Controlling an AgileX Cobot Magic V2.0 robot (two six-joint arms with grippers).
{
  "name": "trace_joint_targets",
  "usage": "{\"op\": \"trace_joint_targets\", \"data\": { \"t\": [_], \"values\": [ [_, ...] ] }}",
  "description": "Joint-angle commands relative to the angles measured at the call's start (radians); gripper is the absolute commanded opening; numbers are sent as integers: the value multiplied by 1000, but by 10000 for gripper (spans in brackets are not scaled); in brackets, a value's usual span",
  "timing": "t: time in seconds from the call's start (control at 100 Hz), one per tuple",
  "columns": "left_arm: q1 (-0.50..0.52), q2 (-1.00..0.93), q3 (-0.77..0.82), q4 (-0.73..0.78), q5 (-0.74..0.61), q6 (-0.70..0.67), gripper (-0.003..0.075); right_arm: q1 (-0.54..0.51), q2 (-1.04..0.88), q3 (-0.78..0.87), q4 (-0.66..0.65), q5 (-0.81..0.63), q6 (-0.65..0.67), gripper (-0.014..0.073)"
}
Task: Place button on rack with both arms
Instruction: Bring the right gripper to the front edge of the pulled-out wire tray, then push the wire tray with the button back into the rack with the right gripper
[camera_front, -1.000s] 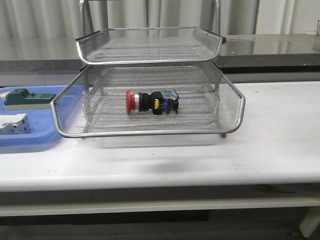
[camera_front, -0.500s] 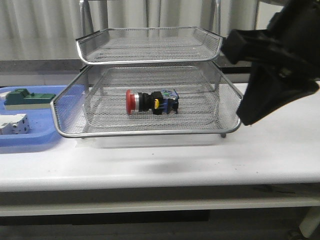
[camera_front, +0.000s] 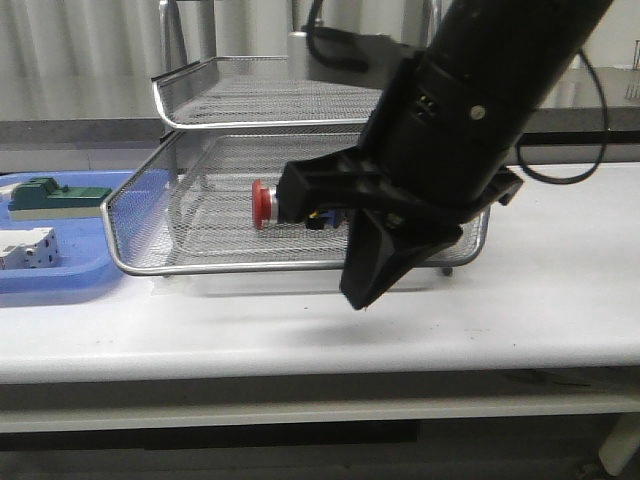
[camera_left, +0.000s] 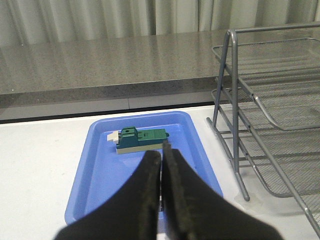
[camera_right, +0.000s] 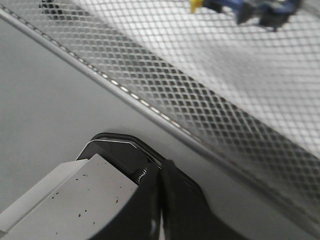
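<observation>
— What have you got on your screens, starting from the left?

— I see a flat blue plastic tray with a smooth rim, holding a green block and a white boxy breaker. My left gripper is held back from that tray, its matte black fingers pressed together, nothing between them.

— And the rack?

— The rack is silver wire mesh on a metal tube frame, with shallow tiers and rounded rims. It stands on a smooth white table.

— Where's the button?

— The button lies on its side in the pulled-out lower tier. I read its long axis as running left to right, red mushroom head pointing left. My right arm covers its black body.

— Right gripper?

— The right gripper tapers to a point over the table just in front of the tier's front rim, fingers together, holding nothing.
</observation>
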Motion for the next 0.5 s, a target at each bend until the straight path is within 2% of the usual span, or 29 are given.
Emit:
{"op": "trace_joint_targets", "data": {
  "t": [0.0, 0.19, 0.49],
  "values": [
    [2, 2, -27, -12, -86, -7, 4, 20, -5, -52, 9, -39, -20, -67],
    [2, 2, -27, -12, -86, -7, 4, 45, 61, -87, -1, -42, -32, -67],
    [2, 2, -27, -12, -86, -7, 4, 49, 96, -105, -93, -74, -33, -67]
  ]
}}
